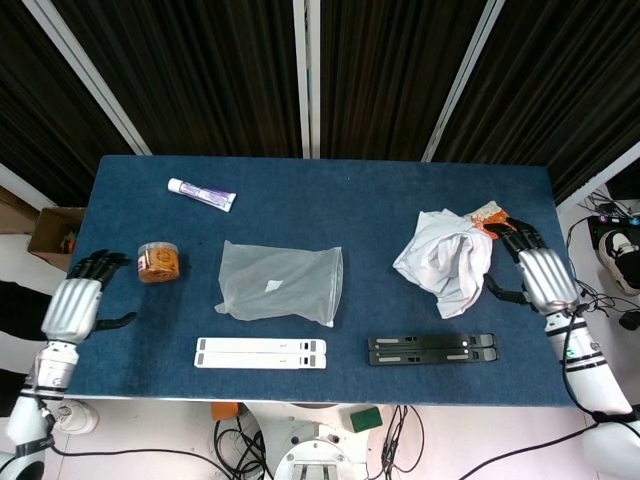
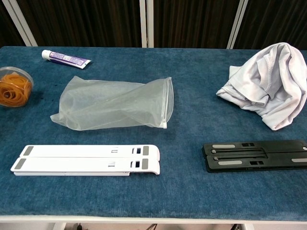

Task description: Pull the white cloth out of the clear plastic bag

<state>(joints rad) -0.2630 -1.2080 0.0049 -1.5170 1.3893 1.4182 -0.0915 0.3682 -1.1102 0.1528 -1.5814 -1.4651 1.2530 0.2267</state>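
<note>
The clear plastic bag (image 1: 279, 283) (image 2: 112, 104) lies flat and empty on the blue table, its mouth facing right. The white cloth (image 1: 443, 259) (image 2: 268, 85) lies crumpled on the table at the right, outside the bag. In the head view my right hand (image 1: 540, 277) hovers just right of the cloth with fingers apart, holding nothing. My left hand (image 1: 74, 303) is over the table's left end, fingers apart and empty. Neither hand shows in the chest view.
A tub of orange rubber bands (image 1: 158, 262) (image 2: 14, 89) stands left of the bag. A toothpaste tube (image 1: 201, 193) (image 2: 65, 59) lies at the back left. A white bar (image 2: 86, 160) and a black bar (image 2: 256, 155) lie near the front edge. An orange packet (image 1: 487, 214) lies behind the cloth.
</note>
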